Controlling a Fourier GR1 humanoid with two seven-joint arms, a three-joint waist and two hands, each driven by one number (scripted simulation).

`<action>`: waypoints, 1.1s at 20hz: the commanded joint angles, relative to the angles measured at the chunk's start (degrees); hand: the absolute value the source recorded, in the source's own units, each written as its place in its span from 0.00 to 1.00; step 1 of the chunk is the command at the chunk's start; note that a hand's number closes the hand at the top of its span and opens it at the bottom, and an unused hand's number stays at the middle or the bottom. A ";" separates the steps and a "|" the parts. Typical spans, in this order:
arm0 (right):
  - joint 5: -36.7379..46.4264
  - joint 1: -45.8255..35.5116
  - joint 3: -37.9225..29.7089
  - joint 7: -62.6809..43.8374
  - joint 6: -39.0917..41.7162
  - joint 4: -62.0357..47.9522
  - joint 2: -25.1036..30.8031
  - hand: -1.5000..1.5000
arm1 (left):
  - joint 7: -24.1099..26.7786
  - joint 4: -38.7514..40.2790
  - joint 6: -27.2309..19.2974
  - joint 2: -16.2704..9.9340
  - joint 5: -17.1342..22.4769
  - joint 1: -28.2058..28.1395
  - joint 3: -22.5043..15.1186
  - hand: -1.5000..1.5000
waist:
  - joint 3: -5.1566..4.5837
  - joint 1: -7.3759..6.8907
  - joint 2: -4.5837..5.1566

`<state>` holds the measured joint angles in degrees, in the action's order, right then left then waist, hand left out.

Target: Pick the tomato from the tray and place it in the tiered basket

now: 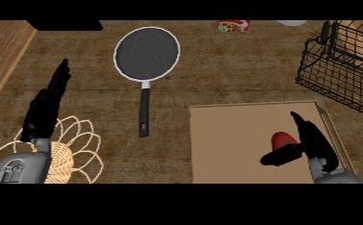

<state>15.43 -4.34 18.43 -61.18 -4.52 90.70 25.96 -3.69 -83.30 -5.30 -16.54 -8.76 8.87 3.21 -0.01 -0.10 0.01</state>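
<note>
A red tomato (282, 138) lies on the right part of the brown tray (234, 142) at the lower right. My right hand (309, 144) is right against it. Its fingers reach straight up along the tomato's right side, and the thumb (279, 157) pokes out to the left just below it. The hand is open, with the tomato sitting between thumb and fingers. The black wire tiered basket (332, 68) stands at the right edge, beyond the tray's far right corner. My left hand (44, 107) rests open at the left, fingers up.
A black frying pan (147, 53) with a white rim lies mid-counter, its handle (144, 113) pointing toward me. A wicker and wire holder (71, 149) sits at the lower left under my left forearm. A red and white packet (234, 25) lies at the far edge.
</note>
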 commanded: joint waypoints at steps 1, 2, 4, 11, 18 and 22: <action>-0.89 -1.11 -2.54 -1.32 3.08 -3.83 -2.35 0.00 | 1.15 -2.23 2.26 -0.07 0.71 -3.76 0.53 0.50 | 0.01 -0.12 -0.03; -1.90 -1.35 -1.51 -4.60 5.04 -0.47 -2.75 1.00 | -0.12 -1.74 -1.07 2.61 -1.73 -2.54 -1.22 0.50 | 0.00 0.02 -0.04; -6.14 -3.00 -0.51 0.84 10.65 -3.59 -0.86 1.00 | 2.71 1.15 -1.56 2.86 -1.89 -1.50 -1.05 0.50 | -0.01 -0.15 0.10; 2.31 -4.14 -0.71 3.42 9.02 -5.51 -2.34 1.00 | 0.92 1.17 1.12 1.23 -1.27 -0.54 1.05 0.50 | 0.01 0.01 0.00; 3.13 -1.50 -4.96 -3.26 4.98 6.70 -4.95 1.00 | 0.20 -3.34 1.58 1.78 -1.53 -2.98 0.65 0.50 | 0.00 0.12 -0.14; 14.97 -21.56 0.10 -1.49 1.88 -10.55 -11.89 1.00 | -0.42 -0.97 1.96 1.51 -1.66 1.25 0.52 0.50 | -0.01 -2.15 0.42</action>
<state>24.49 -14.22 17.52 -59.12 -0.33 87.54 17.52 -3.64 -84.33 -3.93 -14.63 -10.33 8.46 3.82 -0.07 -0.76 0.10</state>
